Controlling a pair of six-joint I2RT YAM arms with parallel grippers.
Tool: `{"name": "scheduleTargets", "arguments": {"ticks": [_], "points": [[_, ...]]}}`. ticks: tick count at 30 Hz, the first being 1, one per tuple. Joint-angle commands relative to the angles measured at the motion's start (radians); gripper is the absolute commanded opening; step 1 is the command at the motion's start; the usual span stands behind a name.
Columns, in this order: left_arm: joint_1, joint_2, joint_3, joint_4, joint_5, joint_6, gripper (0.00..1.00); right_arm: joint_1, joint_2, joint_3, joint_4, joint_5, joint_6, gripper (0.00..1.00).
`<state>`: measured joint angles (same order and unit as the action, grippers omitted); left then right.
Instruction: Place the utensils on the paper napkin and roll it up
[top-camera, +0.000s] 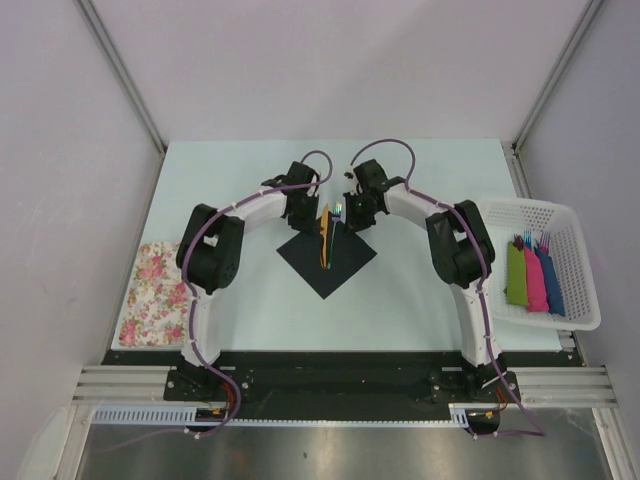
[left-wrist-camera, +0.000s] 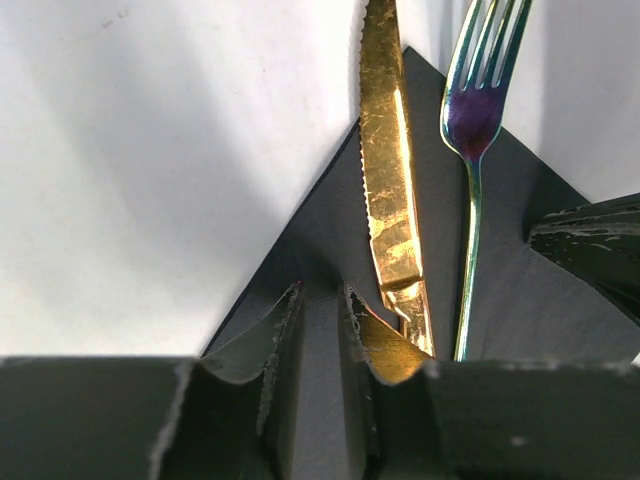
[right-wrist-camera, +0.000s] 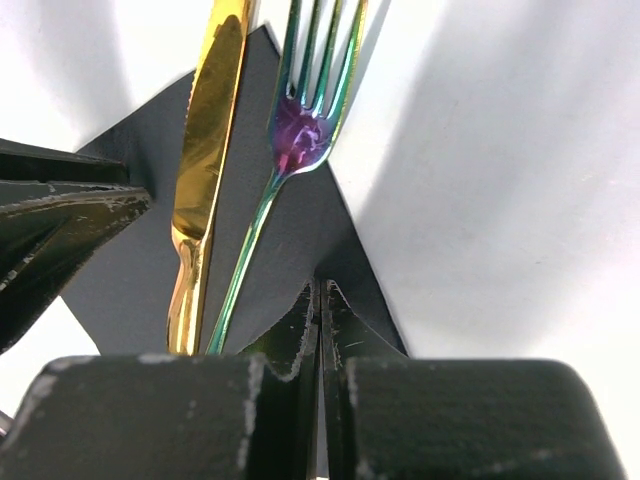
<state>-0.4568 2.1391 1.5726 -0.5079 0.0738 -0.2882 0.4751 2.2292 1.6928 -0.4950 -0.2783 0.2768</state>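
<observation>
The black paper napkin (top-camera: 335, 268) lies as a diamond at the table's middle. Two utensils rest side by side on its far half: a gold knife (top-camera: 324, 240) and an iridescent fork (top-camera: 338, 213). In the left wrist view the knife (left-wrist-camera: 390, 180) and fork (left-wrist-camera: 475, 110) run across the napkin (left-wrist-camera: 320, 235), and my left gripper (left-wrist-camera: 322, 297) hovers just left of the knife with a narrow gap between its jaws. My right gripper (right-wrist-camera: 322, 290) sits over the napkin's (right-wrist-camera: 130, 260) right edge beside the fork (right-wrist-camera: 300, 130), jaws pressed together. Whether paper is pinched is hidden.
A white basket (top-camera: 590, 300) at the right holds green, pink and blue bundles (top-camera: 533, 278) with fork tips. A floral cloth (top-camera: 152, 293) lies at the left near edge. Both arms meet over the napkin's far corner, with their grippers close together.
</observation>
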Motion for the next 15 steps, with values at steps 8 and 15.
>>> {"name": "scheduleTargets", "arguments": {"ticks": [8, 15], "points": [[-0.031, 0.085, -0.008, -0.001, -0.138, -0.008, 0.27, -0.033, 0.015, 0.002, -0.001, 0.025, 0.007, 0.0], [-0.059, 0.105, 0.012, -0.007, -0.163, -0.017, 0.28, -0.039, 0.003, -0.022, 0.012, 0.024, 0.01, 0.0]]}}
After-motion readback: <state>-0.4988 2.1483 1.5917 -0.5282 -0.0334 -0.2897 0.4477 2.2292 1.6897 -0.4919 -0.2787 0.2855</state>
